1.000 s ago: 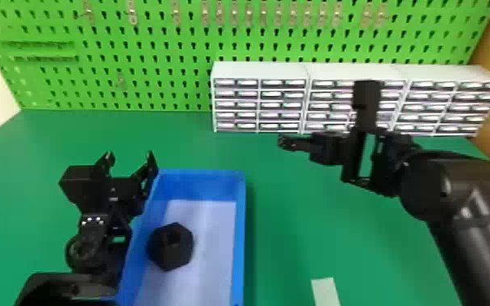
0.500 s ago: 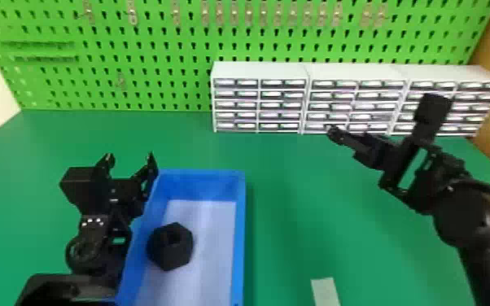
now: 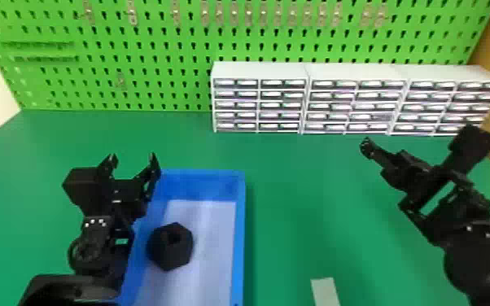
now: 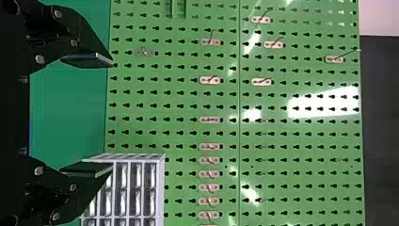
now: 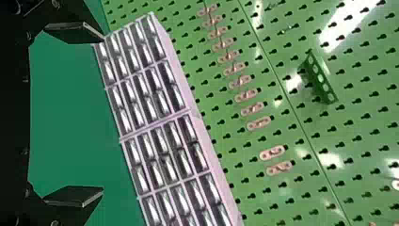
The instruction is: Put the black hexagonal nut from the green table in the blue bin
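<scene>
A: Head view first, clock centred on its middle. Where's the black hexagonal nut (image 3: 171, 252)?

B: At 7 o'clock, inside the blue bin (image 3: 239, 240), near the bin's 9 o'clock wall. I can't tell whether it touches that wall. The bin sits on the green table (image 3: 297, 211).

A: And the left gripper (image 3: 133, 156)?

B: At 9 o'clock, which is 11 o'clock from the nut. Its fingers stand well apart and it has hold of nothing. The right gripper (image 3: 399, 167) is at 3 o'clock, well apart from the bin.

A: What else is around?

B: White drawer cabinets (image 3: 354, 73) at 2 o'clock, a green pegboard (image 3: 175, 44) at 12, and a pale strip (image 3: 324, 291) on the table at 5.

A: Now the left wrist view?

B: The left gripper (image 4: 110, 114) has its two fingers spread wide, with no object between the pads (image 4: 96, 59). Past them I see the pegboard and part of the drawer cabinets.

A: And the right wrist view?

B: The right gripper (image 5: 102, 115) is spread wide too, and empty. Drawer cabinets stand beyond its fingers, and a small green rack (image 5: 320, 79) is fixed on the pegboard.
</scene>
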You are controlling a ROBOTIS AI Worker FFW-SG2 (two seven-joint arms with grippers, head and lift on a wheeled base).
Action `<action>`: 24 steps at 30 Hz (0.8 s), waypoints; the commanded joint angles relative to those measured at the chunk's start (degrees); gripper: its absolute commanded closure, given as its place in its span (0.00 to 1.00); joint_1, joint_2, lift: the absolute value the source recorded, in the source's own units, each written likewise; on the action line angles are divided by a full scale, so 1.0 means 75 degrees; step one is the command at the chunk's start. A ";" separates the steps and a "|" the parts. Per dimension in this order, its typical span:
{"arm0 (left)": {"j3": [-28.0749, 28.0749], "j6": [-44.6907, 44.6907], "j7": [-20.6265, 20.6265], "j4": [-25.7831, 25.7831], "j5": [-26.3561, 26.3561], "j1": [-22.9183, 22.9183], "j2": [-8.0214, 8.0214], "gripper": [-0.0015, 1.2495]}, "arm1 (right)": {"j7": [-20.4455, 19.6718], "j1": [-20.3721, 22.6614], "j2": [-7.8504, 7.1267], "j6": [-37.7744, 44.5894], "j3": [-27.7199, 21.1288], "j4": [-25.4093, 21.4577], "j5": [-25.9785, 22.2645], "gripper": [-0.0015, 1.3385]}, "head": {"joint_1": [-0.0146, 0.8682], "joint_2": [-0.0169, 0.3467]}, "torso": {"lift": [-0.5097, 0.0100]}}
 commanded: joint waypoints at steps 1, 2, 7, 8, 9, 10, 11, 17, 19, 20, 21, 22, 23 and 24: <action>-0.0014 0.0000 0.0000 0.0000 0.0000 0.0000 0.0000 0.37 | -0.0164 0.0266 0.0048 -0.0652 0.0117 -0.0041 0.0220 0.12 | 0.76 0.20 | 0.80; -0.0014 0.0000 0.0000 0.0000 0.0000 0.0000 0.0000 0.37 | -0.0210 0.0324 0.0048 -0.0746 0.0152 -0.0088 0.0360 0.12 | 0.76 0.20 | 0.80; -0.0049 0.0000 0.0012 0.0000 -0.0011 0.0000 0.0000 0.37 | -0.0375 0.0570 0.0036 -0.1074 0.0293 -0.0287 0.0923 0.12 | 0.76 0.20 | 0.80; -0.0061 0.0000 0.0012 0.0000 -0.0023 -0.0012 0.0000 0.37 | -0.0480 0.0664 0.0071 -0.1156 0.0316 -0.0381 0.1134 0.12 | 0.76 0.20 | 0.80; -0.0061 0.0000 0.0012 0.0000 -0.0035 -0.0012 0.0000 0.37 | -0.0562 0.0735 0.0106 -0.1191 0.0328 -0.0440 0.1263 0.12 | 0.76 0.20 | 0.80; -0.0061 0.0000 0.0012 0.0000 -0.0023 0.0000 0.0000 0.37 | -0.0609 0.0793 0.0141 -0.1238 0.0340 -0.0475 0.1310 0.12 | 0.76 0.20 | 0.80; -0.0061 0.0000 0.0012 0.0000 -0.0023 0.0000 0.0000 0.37 | -0.0632 0.0863 0.0165 -0.1332 0.0351 -0.0475 0.1333 0.12 | 0.76 0.20 | 0.80; -0.0107 0.0000 0.0023 0.0000 -0.0035 -0.0024 0.0000 0.37 | -0.0820 0.1215 0.0235 -0.1473 0.0504 -0.0627 0.1872 0.12 | 0.76 0.20 | 0.80; -0.0119 0.0000 0.0035 0.0000 -0.0035 -0.0024 -0.0012 0.37 | -0.0855 0.1297 0.0235 -0.1531 0.0609 -0.0639 0.2083 0.12 | 0.76 0.20 | 0.80; -0.0131 0.0000 0.0047 0.0011 -0.0023 -0.0024 -0.0012 0.37 | -0.0867 0.1332 0.0223 -0.1555 0.0668 -0.0639 0.2165 0.12 | 0.76 0.20 | 0.80; -0.0131 0.0000 0.0047 0.0011 -0.0023 -0.0024 -0.0012 0.37 | -0.0890 0.1367 0.0223 -0.1602 0.0715 -0.0639 0.2235 0.12 | 0.76 0.20 | 0.80; -0.0131 0.0000 0.0047 0.0023 -0.0011 -0.0035 0.0000 0.37 | -0.0925 0.1391 0.0212 -0.1660 0.0773 -0.0639 0.2341 0.12 | 0.76 0.20 | 0.80; -0.0143 0.0000 0.0047 0.0035 0.0012 -0.0035 0.0000 0.37 | -0.0972 0.1438 0.0212 -0.1754 0.0820 -0.0639 0.2482 0.12 | 0.76 0.20 | 0.80; -0.0143 0.0000 0.0047 0.0047 0.0012 -0.0035 0.0000 0.37 | -0.1031 0.1485 0.0212 -0.1824 0.0867 -0.0639 0.2587 0.12 | 0.76 0.20 | 0.80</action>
